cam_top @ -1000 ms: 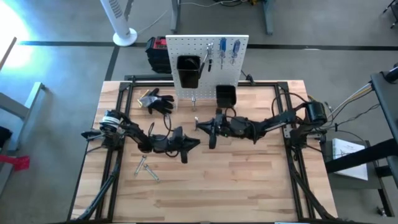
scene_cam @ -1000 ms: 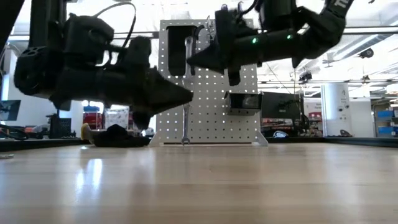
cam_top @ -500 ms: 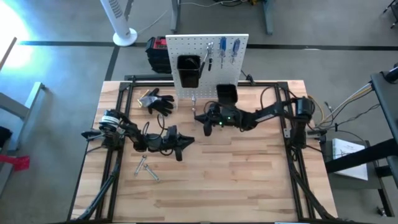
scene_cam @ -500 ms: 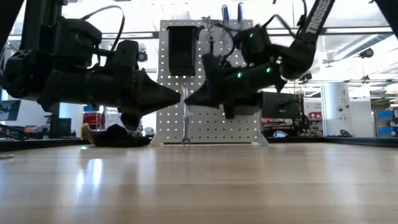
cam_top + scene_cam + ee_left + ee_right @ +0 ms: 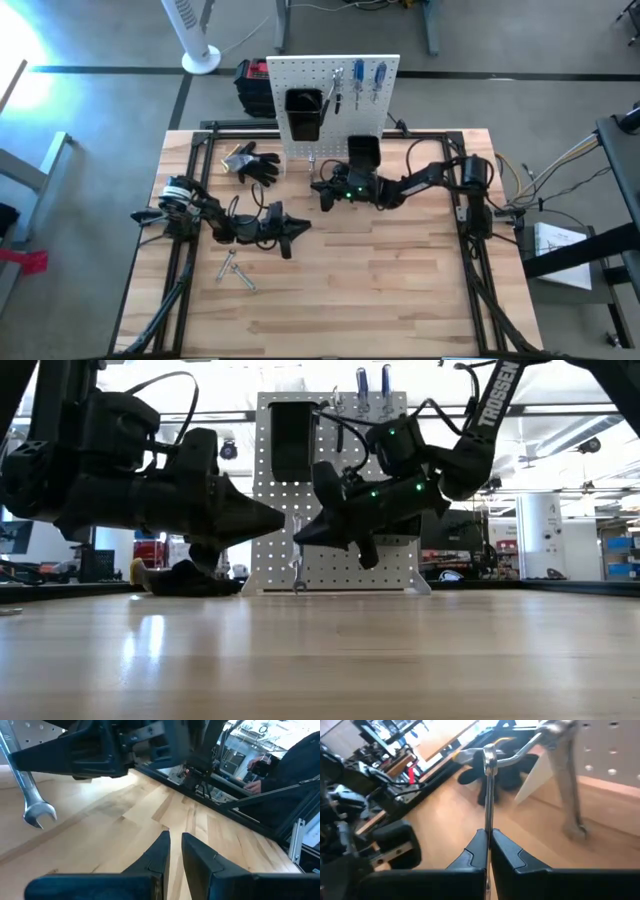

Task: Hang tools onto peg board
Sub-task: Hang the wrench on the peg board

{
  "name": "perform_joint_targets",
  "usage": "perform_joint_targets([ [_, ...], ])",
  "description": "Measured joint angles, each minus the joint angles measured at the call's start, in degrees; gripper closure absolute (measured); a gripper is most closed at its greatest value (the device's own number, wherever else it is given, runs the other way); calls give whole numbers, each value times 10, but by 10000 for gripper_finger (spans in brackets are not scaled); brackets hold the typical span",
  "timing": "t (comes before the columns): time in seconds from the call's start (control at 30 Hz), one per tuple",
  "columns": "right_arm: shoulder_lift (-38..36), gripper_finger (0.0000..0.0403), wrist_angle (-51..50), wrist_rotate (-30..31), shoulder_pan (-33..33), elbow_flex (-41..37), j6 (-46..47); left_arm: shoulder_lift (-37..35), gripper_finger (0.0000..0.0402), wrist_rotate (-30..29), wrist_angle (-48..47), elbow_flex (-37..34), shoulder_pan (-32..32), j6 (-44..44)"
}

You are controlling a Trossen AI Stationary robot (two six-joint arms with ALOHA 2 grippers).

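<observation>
Right gripper (image 5: 488, 837), clenched on a slim wrench (image 5: 489, 785), hovers just before the peg board (image 5: 315, 75). We judge the thin pinch may let it twist and miss its peg. Left gripper (image 5: 172, 851), nearly closed and empty, waits farther from the board.

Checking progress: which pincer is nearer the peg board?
Right. The right pincer sits just in front of the peg board, holding a wrench; the left pincer hovers farther back over the table.
</observation>
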Motion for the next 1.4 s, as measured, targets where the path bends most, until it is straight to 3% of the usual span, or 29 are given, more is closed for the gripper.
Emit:
perform_joint_targets([
  [0.47, -9, 403, -46, 4, -7, -1, 58, 0, 363, 0, 0, -6, 0, 2],
  [1.4, -14, 403, -71, -16, 3, 30, 23, 0, 363, 0, 0, -6, 0, 10],
])
